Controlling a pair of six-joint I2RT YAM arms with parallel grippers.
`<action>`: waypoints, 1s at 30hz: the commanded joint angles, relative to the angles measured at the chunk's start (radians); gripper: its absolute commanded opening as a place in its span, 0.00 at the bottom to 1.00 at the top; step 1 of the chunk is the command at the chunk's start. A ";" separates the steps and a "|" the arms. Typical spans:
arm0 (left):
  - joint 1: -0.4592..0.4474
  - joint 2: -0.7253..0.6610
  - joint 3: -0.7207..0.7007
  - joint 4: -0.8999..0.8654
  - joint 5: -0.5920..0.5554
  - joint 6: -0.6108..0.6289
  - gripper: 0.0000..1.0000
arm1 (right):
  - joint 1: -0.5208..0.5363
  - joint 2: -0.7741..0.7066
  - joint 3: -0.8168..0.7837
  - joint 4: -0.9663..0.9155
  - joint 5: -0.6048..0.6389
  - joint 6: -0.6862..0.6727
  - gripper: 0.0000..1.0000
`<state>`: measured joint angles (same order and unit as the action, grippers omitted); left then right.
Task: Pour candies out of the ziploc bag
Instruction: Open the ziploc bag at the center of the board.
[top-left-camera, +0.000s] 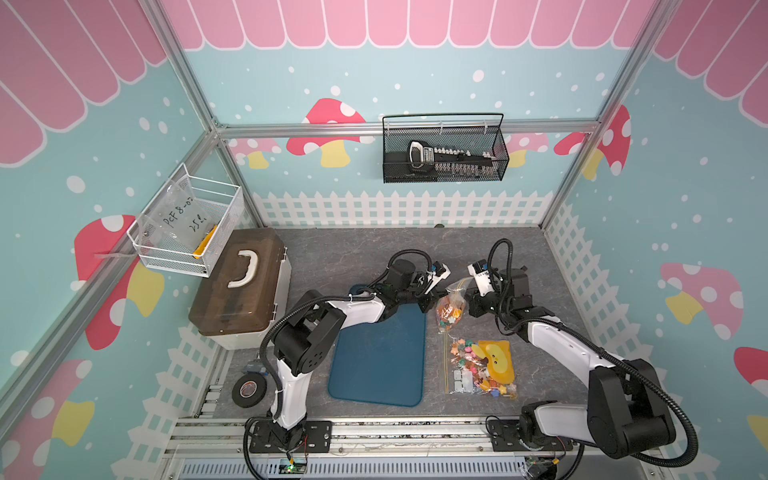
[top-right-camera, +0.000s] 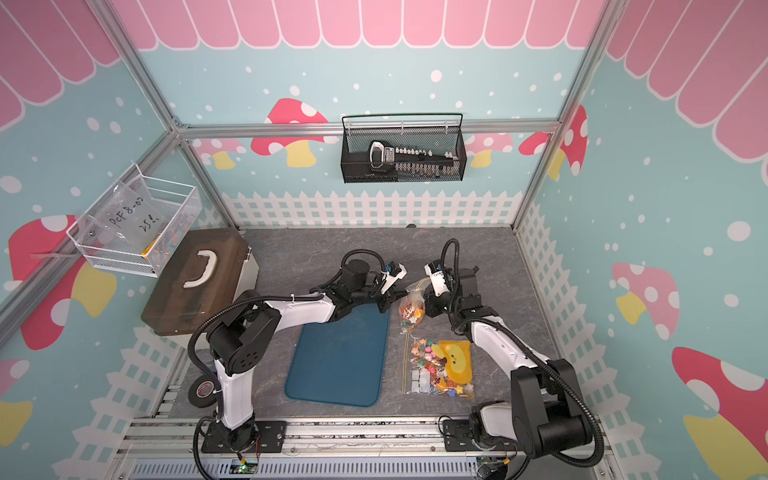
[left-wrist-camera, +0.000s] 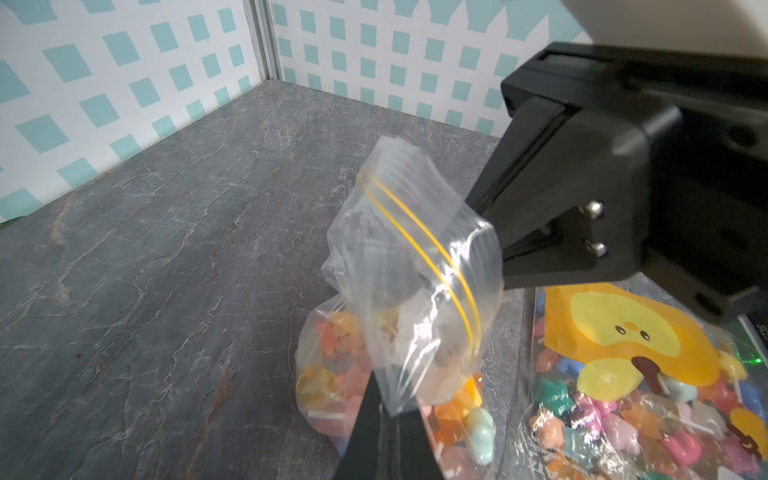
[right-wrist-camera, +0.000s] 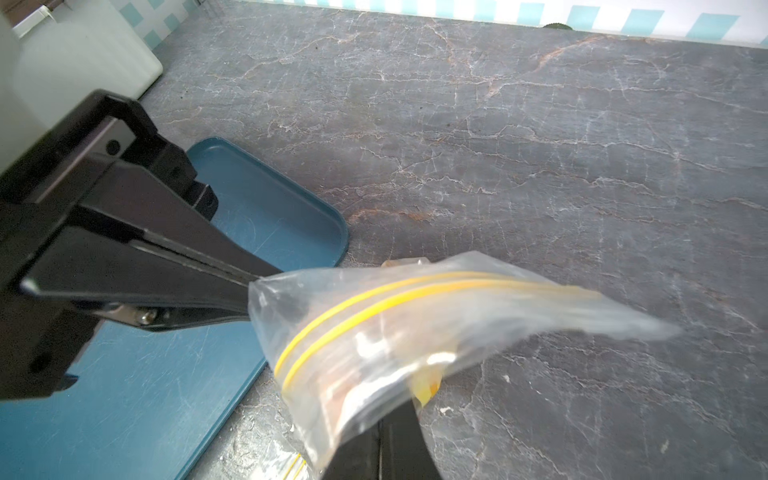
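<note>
A small clear ziploc bag (top-left-camera: 449, 311) (top-right-camera: 411, 313) with a yellow zip line hangs between my two grippers, just right of the blue tray. The candies (left-wrist-camera: 332, 365), mixed translucent colours on white sticks, sit bunched in its lower part. My left gripper (top-left-camera: 432, 299) (left-wrist-camera: 388, 415) is shut on the bag's upper edge on one side. My right gripper (top-left-camera: 467, 301) (right-wrist-camera: 388, 419) is shut on the opposite side near the zip (right-wrist-camera: 374, 299). The bag's mouth stands crumpled upward between them. Whether the zip is open cannot be told.
A larger clear bag (top-left-camera: 478, 365) of candies with a yellow duck card lies flat in front of the held bag. The blue tray (top-left-camera: 378, 357) lies to the left. A brown-lidded toolbox (top-left-camera: 237, 286) and a tape roll (top-left-camera: 249, 390) are at the left side.
</note>
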<state>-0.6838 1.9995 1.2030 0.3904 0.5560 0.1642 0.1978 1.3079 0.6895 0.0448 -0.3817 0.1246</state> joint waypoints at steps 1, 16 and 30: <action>0.007 -0.054 -0.016 0.040 -0.018 0.014 0.04 | -0.025 -0.030 -0.021 -0.009 0.035 -0.010 0.00; 0.015 -0.061 -0.029 0.048 -0.029 0.016 0.04 | -0.086 -0.062 -0.048 -0.054 0.075 -0.020 0.00; 0.018 -0.058 -0.019 0.054 0.012 -0.015 0.04 | -0.097 -0.145 -0.056 -0.048 0.088 -0.054 0.15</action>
<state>-0.6750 1.9835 1.1782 0.4088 0.5446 0.1593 0.1108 1.2205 0.6510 -0.0101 -0.3141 0.1051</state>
